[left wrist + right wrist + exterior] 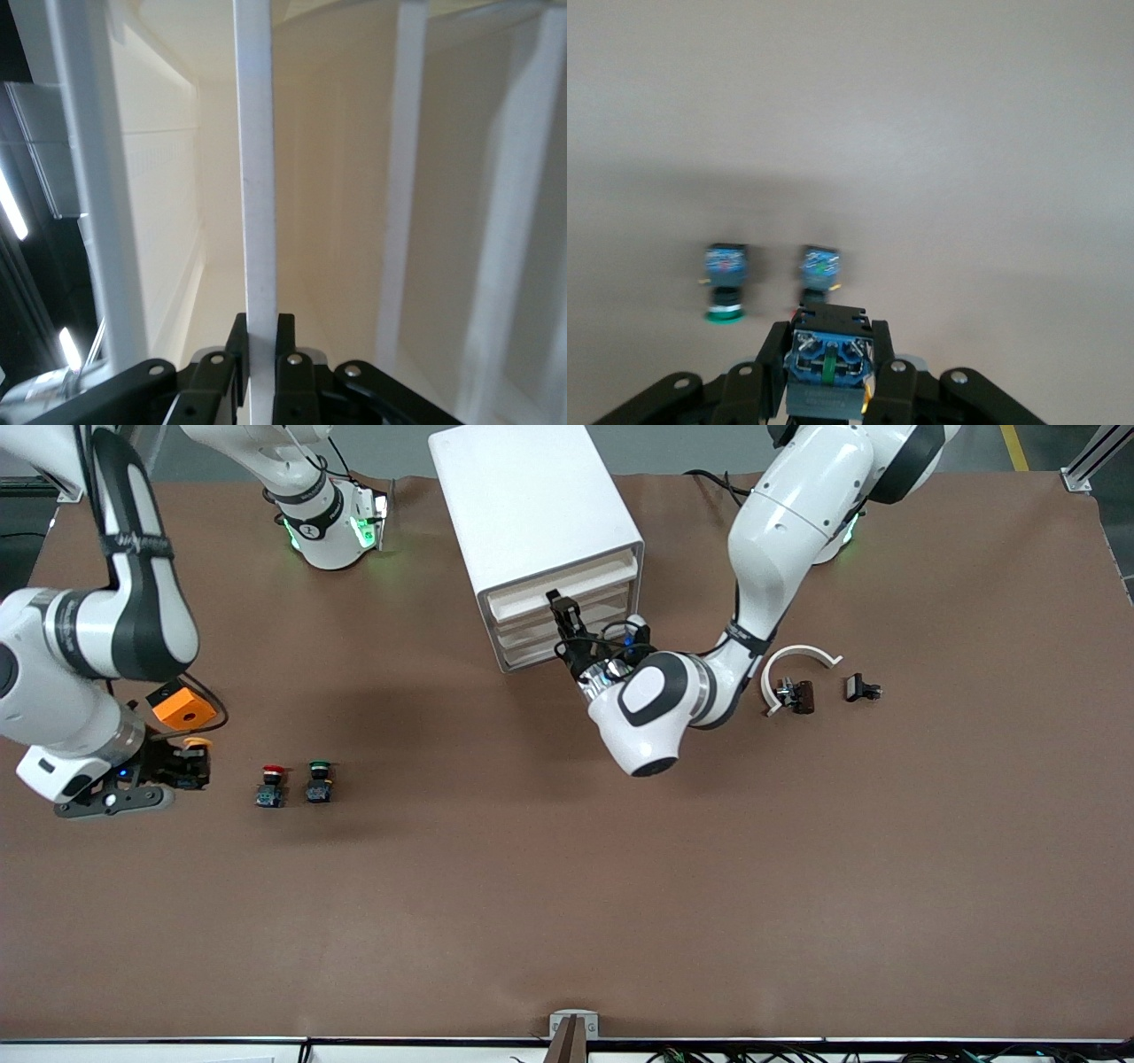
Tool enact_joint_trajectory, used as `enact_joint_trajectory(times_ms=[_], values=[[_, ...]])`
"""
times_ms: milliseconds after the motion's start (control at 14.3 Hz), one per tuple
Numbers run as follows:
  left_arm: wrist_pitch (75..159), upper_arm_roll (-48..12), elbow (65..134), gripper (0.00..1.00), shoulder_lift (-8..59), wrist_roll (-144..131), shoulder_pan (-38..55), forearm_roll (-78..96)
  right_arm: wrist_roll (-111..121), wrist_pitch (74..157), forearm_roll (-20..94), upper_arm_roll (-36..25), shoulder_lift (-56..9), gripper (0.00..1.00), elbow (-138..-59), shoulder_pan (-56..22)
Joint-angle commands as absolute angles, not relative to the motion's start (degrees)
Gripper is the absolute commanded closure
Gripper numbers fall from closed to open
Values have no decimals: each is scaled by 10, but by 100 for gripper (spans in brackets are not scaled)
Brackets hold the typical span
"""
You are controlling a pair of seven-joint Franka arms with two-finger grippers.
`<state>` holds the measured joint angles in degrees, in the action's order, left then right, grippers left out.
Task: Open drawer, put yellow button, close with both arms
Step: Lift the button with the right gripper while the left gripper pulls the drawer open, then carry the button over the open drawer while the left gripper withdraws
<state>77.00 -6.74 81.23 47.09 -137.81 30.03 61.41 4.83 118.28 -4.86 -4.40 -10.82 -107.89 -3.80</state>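
Note:
The white cabinet (532, 505) stands near the robots' bases at the table's middle. My left gripper (560, 607) is at its uppermost drawer (567, 584). In the left wrist view the gripper (260, 323) is shut on the drawer's white front edge (255, 177). My right gripper (190, 766) is well above the table at the right arm's end, beside the red-capped and green-capped buttons. It is shut on the yellow button (197, 744). The button's blue base (828, 354) shows between the gripper's fingers (775, 363) in the right wrist view.
The red-capped button (272, 784) and the green-capped button (319, 779) stand side by side on the brown table; both show in the right wrist view (821, 266) (725, 279). A white curved piece (797, 660) and two small black parts (795, 695) (861, 688) lie toward the left arm's end.

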Motion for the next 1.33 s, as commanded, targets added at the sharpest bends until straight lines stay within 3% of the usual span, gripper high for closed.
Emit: enact_joint_trajectory(times_ms=[0,280,840,910,980,1050,1120,1260], values=[[762,-49,780,100,477,-1376,278,619,-82,1114,-56,-47,-65,89,-1079,-107],[768,-19,768,100,476,-1337,275,621,-318,985,-56,-47,-62,89,-1011,-233],[804,0,766,98,476,-1300,272,621,-633,974,-1,-46,-69,90,-970,-385],[805,0,766,86,476,-1296,272,621,-665,976,14,-47,-72,90,-959,-401],[805,1,766,59,475,-1291,272,621,-705,978,22,-47,-78,90,-948,-420],[805,3,766,15,475,-1289,271,621,-749,980,25,-47,-84,90,-941,-440],[805,6,766,0,473,-1288,270,621,-786,985,28,-47,-93,90,-938,-464],[805,7,762,0,471,-1288,263,621,-857,1025,28,-47,-109,90,-935,-496]])
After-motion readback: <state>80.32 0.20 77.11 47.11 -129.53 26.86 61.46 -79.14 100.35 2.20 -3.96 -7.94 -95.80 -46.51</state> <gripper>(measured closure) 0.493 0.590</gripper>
